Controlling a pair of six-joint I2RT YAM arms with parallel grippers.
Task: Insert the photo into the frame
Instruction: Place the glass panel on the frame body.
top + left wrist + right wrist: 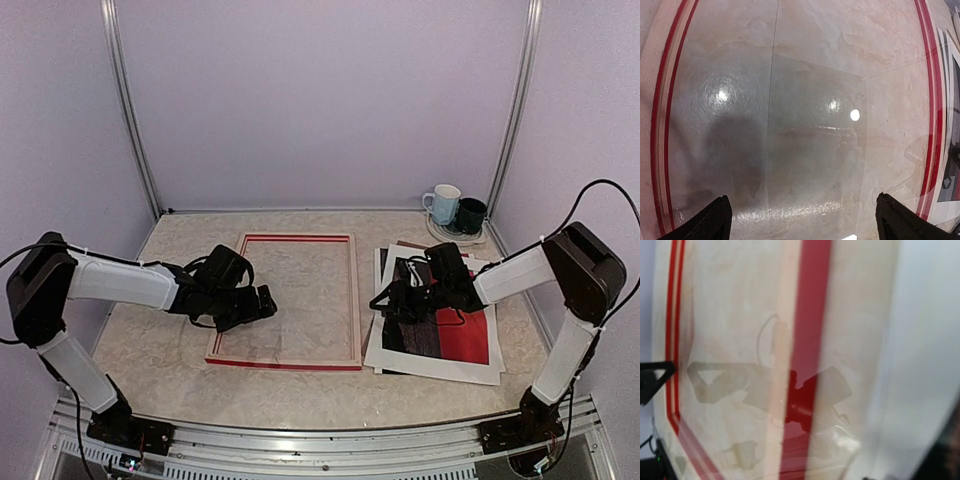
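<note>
- The frame [357, 300] is lying flat in the middle of the tabletop [180, 250], with its opening showing nothing but the marbled surface. No picture is sitting inside it yet.
- In the left wrist view, something glossy inside the red rails is throwing back the lights. I am taking it for a clear pane [810, 125], though I cannot be sure.
- The photo [465, 335] is lying flat toward the right edge of the tabletop, just beside the frame's right rail and wholly outside it. Its red and dark print is facing up.
- The left gripper [265, 303] is hovering over the left part of the frame's opening with its fingers [715, 222] spread wide and nothing between them.
- The right gripper [393, 297] is hanging low over the photo's left part. Its jaws are standing part way apart, and I cannot tell whether they are pinching the print's edge or only nearing it.
- Two mugs [455, 208] are sitting in the far right corner, well apart from the work.
- To my eye the job is only beginning. The frame seems ready, and the whole main step is left: lifting the photo, carrying it leftward and laying it squarely inside the frame.
</note>
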